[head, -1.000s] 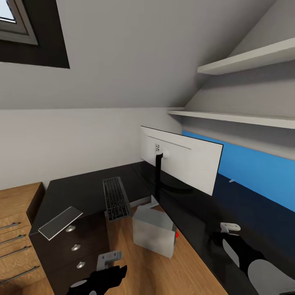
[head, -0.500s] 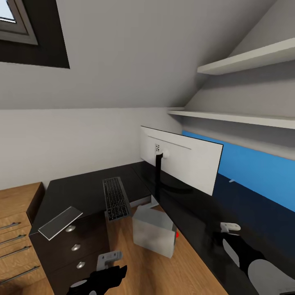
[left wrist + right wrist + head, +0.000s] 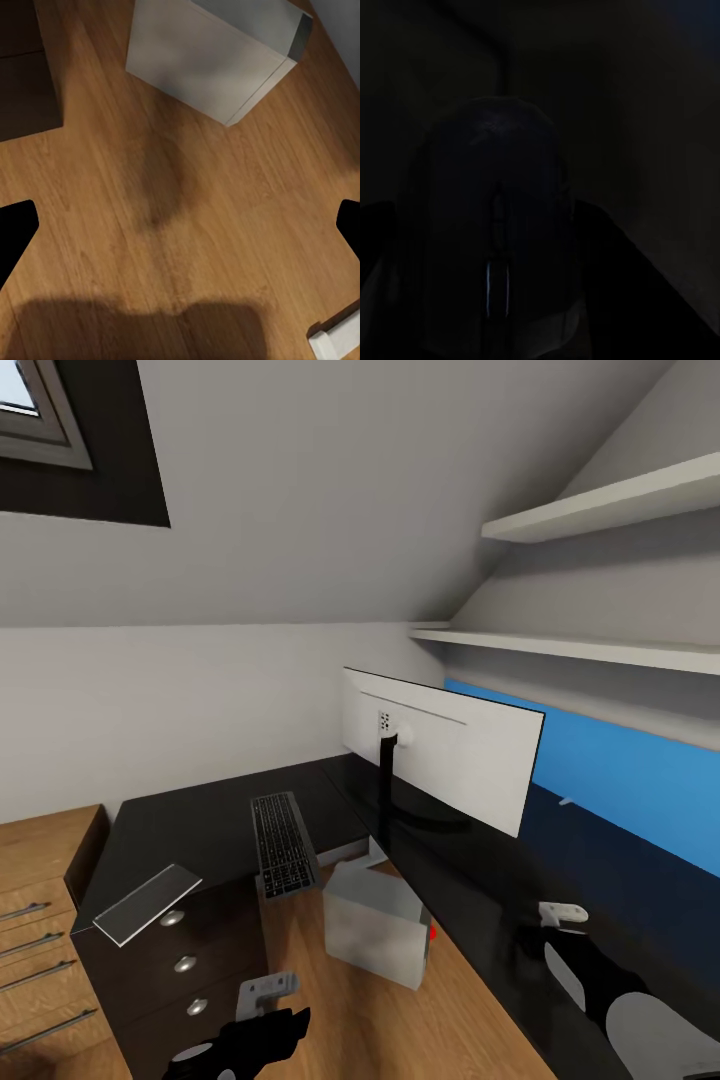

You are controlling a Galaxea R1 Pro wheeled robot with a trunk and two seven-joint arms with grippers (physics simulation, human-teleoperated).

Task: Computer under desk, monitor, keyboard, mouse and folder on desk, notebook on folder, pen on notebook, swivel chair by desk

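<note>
The monitor [image 3: 450,755] stands on the glossy black desk [image 3: 200,825], its white back towards me. The dark keyboard [image 3: 282,843] lies on the desk to its left, reaching the desk's inner edge. On the wood floor in the desk's corner sits the grey-white computer [image 3: 375,925] [image 3: 210,60], showing a red light. My left gripper [image 3: 268,1000] [image 3: 180,225] hangs open over bare floor in front of the computer. Low over the desk's right wing, my right gripper [image 3: 560,916] is shut on the dark mouse [image 3: 495,187], which sits between its fingers.
A thin flat grey slab [image 3: 148,903] lies on the desk's drawer end [image 3: 185,965]. A light-wood drawer unit [image 3: 40,920] stands at far left. White shelves [image 3: 600,650] and a blue back panel [image 3: 620,760] run along the right wall. A white piece [image 3: 334,341] rests on the floor.
</note>
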